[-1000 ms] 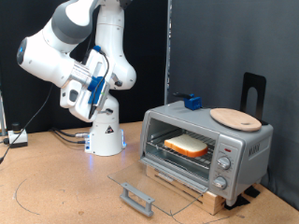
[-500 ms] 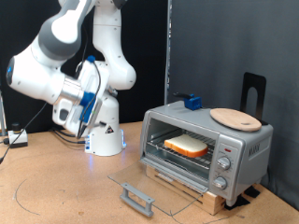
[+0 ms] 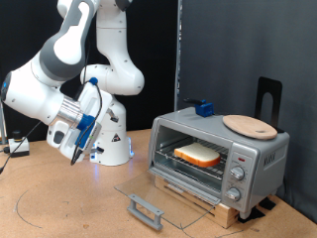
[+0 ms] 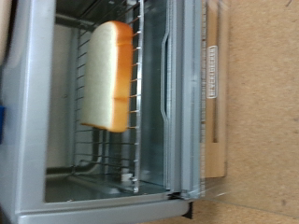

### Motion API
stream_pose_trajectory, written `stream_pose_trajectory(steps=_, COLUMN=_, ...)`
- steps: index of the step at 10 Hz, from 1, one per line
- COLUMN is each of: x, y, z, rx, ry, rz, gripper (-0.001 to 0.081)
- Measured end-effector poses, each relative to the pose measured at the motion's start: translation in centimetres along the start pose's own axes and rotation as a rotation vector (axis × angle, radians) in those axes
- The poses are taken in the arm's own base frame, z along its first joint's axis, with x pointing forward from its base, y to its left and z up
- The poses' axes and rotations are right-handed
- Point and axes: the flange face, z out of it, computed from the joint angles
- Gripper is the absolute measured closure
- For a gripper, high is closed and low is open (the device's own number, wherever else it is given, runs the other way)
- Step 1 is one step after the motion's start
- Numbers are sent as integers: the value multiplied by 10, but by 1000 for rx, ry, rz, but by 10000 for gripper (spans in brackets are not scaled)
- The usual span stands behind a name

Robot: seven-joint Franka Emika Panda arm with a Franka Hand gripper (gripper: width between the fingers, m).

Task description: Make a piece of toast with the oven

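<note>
The silver-grey oven (image 3: 223, 151) stands at the exterior view's right on a wooden base. Its glass door (image 3: 149, 198) is dropped open and lies flat in front of it. The piece of toast (image 3: 198, 154) lies on the wire rack inside. The wrist view looks into the oven (image 4: 37, 112) and shows the toast (image 4: 107, 75) on the rack, with the open door (image 4: 192, 93) in front. My gripper (image 3: 75, 151) hangs low at the exterior view's left, well apart from the oven, with nothing seen between its fingers. The fingers do not show in the wrist view.
A round wooden board (image 3: 249, 125) and a small blue object (image 3: 204, 107) lie on top of the oven. A black stand (image 3: 267, 97) rises behind it. The robot base (image 3: 111, 147) and cables (image 3: 15, 147) are at the left. The oven's knobs (image 3: 237, 177) are at its right.
The arm has swung down and to the exterior view's left, further from the oven. The toast, oven and open door have not moved.
</note>
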Motion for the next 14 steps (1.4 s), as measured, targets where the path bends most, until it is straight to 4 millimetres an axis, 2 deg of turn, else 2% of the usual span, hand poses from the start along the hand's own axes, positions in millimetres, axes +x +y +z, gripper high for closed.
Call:
stream_pose_trajectory(steps=4, x=33, y=48, z=25, rx=-78, ry=88, rz=73, gripper=-3)
stream_pose_trajectory(steps=9, x=77, y=97, z=54, rx=-98, ry=67, rz=129, gripper=-3)
stream_pose_trajectory(steps=12, x=86, y=121, z=88, rx=-87, ry=-13, rz=172, gripper=-3)
stream_pose_trajectory(steps=14, x=80, y=121, z=115, rx=-82, ry=-78, rz=169, gripper=-3)
